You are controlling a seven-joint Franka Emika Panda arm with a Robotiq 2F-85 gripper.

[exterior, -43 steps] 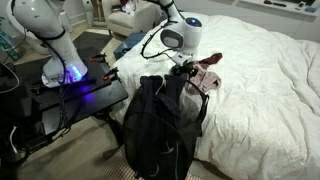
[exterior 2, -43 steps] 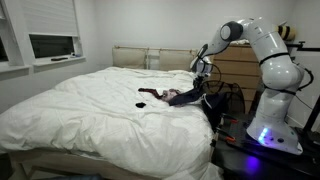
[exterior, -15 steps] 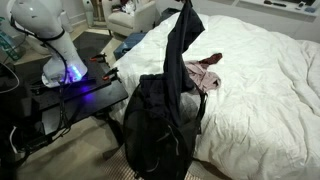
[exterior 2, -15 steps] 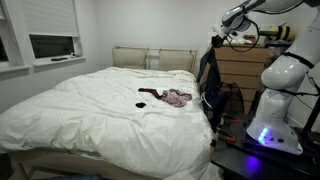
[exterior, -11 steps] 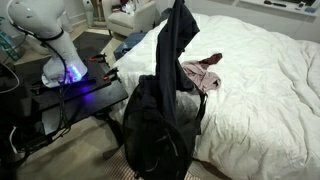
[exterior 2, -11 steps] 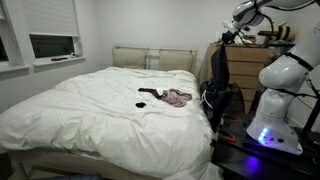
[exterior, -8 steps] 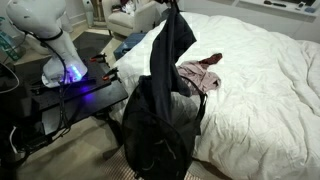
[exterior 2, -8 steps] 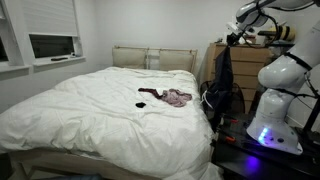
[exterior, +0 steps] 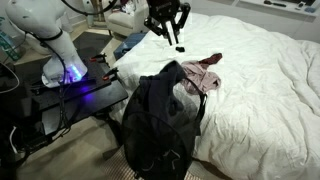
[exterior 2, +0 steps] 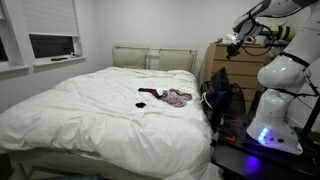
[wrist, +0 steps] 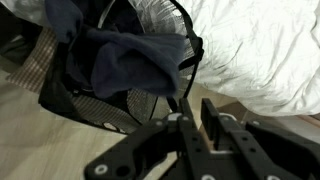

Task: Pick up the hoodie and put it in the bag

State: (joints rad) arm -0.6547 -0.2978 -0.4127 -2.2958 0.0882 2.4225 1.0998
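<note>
**A:** Where is the hoodie (wrist: 130,60)?

**B:** Partly inside the bag (exterior: 146,148). The wrist view shows part of it still above the round rim. One fold rides up at the edge, so it is not fully down.

**A:** And the gripper (exterior: 168,30)?

**B:** It hangs high above the bag's mouth with its fingers parted only a little and nothing between them. I take that height as clearance for the long cloth to hang into the opening and not snag on the rim.

**A:** Why does the bag stand where it does?

**B:** It is right against the side of the bed (exterior: 260,70), so the carry from the mattress is short. The mesh holds its mouth open upward.

**A:** What else is near?

**B:** A pink-and-maroon garment (exterior: 205,73) lies on the bed just beside the rim. It is not part of this job.

**A:** How far along is the task?

**B:** It looks nearly finished to me, apart from that raised fold.
</note>
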